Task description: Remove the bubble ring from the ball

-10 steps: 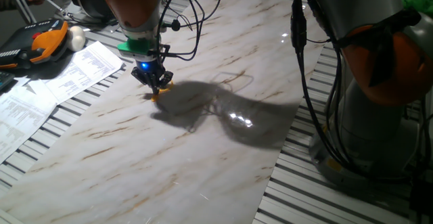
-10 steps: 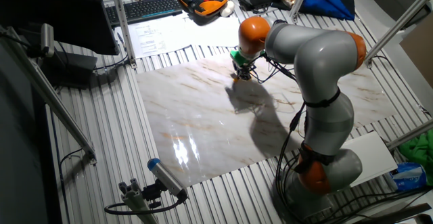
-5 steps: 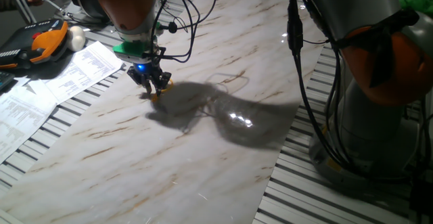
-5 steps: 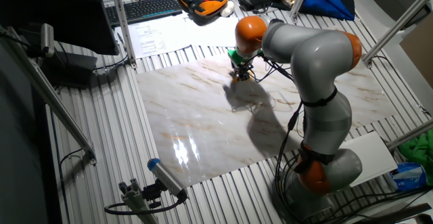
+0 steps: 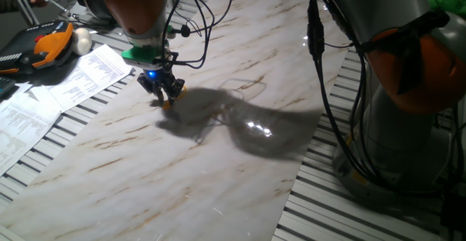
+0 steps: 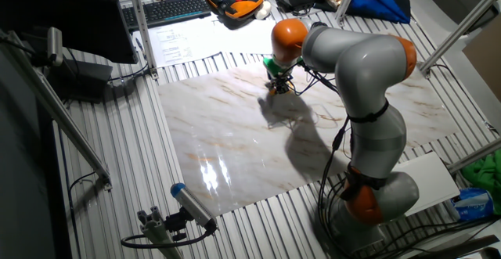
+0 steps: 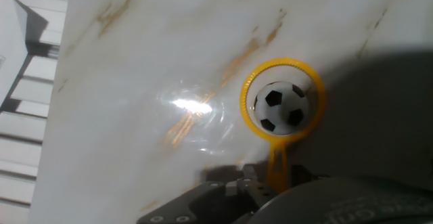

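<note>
2 small things matter on this marble bench (image 5: 218,146): the ring (image 7: 282,102) and the ball (image 7: 281,107), which sits inside the loop. Hand view shows the ring lying flat around the ball, its short handle running down toward me and disappearing under my gripper (image 5: 164,94). From the fixed views I sit low over the pair near the bench's far edge, close to the papers (image 5: 65,81). The handle seems to run into my jaws, but their tips are hidden under the housing, so I cannot tell whether it lies between them or merely beside them; they are part open, not closed on it.

My judgement of the step: get the loop clear of the ball without rolling it. That calls for a firm pinch on the handle alone, then a lift high enough for the loop to pass over the ball's top, keeping the loop level so its rim does not catch the ball. Dragging sideways first would likely push the ball along, since it looks nearly as wide as the loop.

The ring is thin, bright yellow-orange plastic, a round loop with a finely ridged rim and a straight stub handle. The ball is white with black patches, like a football, and it nearly fills the loop.
</note>
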You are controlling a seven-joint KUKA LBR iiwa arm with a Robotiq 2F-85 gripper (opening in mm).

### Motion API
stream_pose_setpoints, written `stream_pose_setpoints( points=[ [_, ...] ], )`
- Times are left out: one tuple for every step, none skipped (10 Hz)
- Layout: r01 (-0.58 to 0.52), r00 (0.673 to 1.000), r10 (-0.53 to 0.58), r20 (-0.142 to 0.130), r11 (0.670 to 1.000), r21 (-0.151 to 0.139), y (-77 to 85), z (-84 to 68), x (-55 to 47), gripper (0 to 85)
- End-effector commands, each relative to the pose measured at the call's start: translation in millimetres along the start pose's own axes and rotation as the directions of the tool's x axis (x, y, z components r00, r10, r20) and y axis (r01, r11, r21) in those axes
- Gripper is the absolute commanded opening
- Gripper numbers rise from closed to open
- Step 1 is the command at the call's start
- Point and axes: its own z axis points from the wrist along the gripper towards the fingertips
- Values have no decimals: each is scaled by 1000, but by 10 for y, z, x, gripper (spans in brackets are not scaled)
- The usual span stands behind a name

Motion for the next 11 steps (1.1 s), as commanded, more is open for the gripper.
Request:
stream_pose_setpoints(
  points=[
    [1,1000,-1,0,1000,2,-2,6,-1,340],
    [9,1000,-9,1,1000,5,-3,16,-6,340],
    [18,1000,-18,-1,1000,8,-8,29,-21,170],
    [26,1000,-26,-5,1000,5,-13,40,-35,170],
    [32,999,-32,-6,999,8,-14,46,-36,170],
    [46,999,-46,-7,999,11,-21,49,-36,0],
    [58,998,-58,-12,998,10,-31,50,-38,0],
    [65,998,-65,-17,998,6,-34,33,-35,0],
    [67,998,-67,-18,998,8,-35,-1,-34,0],
    [65,998,-65,-18,998,9,-36,-35,-36,0],
    [64,998,-64,-19,998,9,-37,-59,-35,0]
  ],
)
